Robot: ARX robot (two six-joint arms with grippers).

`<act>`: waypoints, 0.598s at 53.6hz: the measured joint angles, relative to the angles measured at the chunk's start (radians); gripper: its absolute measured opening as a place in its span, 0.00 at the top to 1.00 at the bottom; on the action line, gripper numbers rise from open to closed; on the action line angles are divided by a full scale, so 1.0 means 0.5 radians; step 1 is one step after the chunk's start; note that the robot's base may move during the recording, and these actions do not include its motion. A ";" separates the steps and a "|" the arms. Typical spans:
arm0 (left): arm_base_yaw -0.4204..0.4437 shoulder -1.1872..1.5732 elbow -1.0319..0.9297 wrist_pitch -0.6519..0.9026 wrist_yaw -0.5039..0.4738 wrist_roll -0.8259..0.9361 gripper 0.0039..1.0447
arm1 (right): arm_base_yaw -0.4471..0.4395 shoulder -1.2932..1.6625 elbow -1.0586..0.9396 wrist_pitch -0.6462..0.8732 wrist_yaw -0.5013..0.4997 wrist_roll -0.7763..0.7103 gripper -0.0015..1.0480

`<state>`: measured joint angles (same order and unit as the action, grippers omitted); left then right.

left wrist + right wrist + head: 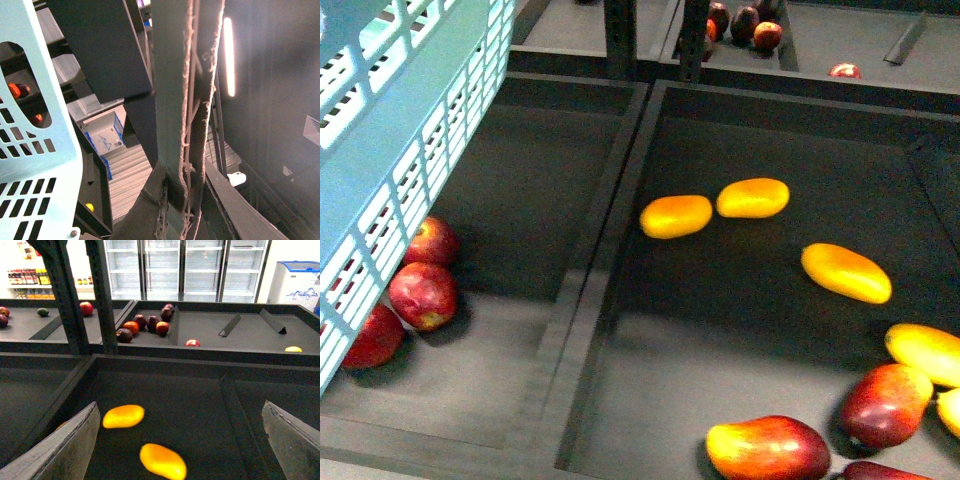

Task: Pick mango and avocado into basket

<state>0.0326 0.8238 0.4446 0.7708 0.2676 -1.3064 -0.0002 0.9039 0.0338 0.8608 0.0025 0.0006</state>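
Observation:
Three yellow-orange mangoes lie in the right bin in the front view: one (676,216), one (752,198) and one (845,272). Two of them show in the right wrist view, one (123,416) and a nearer one (162,461). My right gripper (179,407) is open and empty, hovering above them. The aqua basket (410,150) hangs at upper left. My left gripper (172,210) is shut on its brown-grey handle (170,100), with the basket wall (45,165) beside it. A small dark green fruit (43,312), perhaps the avocado, lies on a far shelf.
Red apples (423,293) lie in the left bin under the basket. Red-blushed mangoes (768,448) and a paler yellow one (925,352) crowd the right bin's near corner. A raised divider (595,270) separates the bins. Shelf posts (102,295) and more fruit (150,322) stand behind.

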 joint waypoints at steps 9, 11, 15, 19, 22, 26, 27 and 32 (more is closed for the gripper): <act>0.001 0.002 0.001 0.001 -0.006 0.002 0.87 | 0.001 0.005 0.003 0.000 0.000 0.000 0.07; 0.001 0.002 0.000 0.000 -0.007 0.003 0.87 | 0.001 0.005 0.002 0.000 -0.002 0.000 0.07; 0.001 0.002 0.000 0.001 -0.007 0.007 0.87 | 0.001 0.002 0.003 0.000 0.002 0.001 0.07; 0.001 0.002 0.001 0.001 -0.005 0.008 0.87 | 0.001 0.005 0.003 0.000 0.000 0.000 0.07; -0.001 0.003 0.001 0.001 0.005 0.006 0.87 | 0.001 0.002 0.002 0.000 0.002 0.001 0.07; -0.001 0.005 0.001 0.001 0.007 0.002 0.87 | 0.002 0.008 0.003 0.000 -0.003 -0.001 0.07; -0.001 0.005 0.001 0.001 0.003 0.000 0.87 | 0.002 0.005 0.003 0.000 -0.011 -0.001 0.07; 0.014 0.005 -0.001 0.000 -0.034 0.004 0.87 | 0.002 -0.005 0.006 0.000 -0.017 -0.001 0.07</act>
<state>0.0395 0.8265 0.4442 0.7708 0.2504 -1.3045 0.0010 0.9016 0.0368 0.8608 -0.0059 0.0002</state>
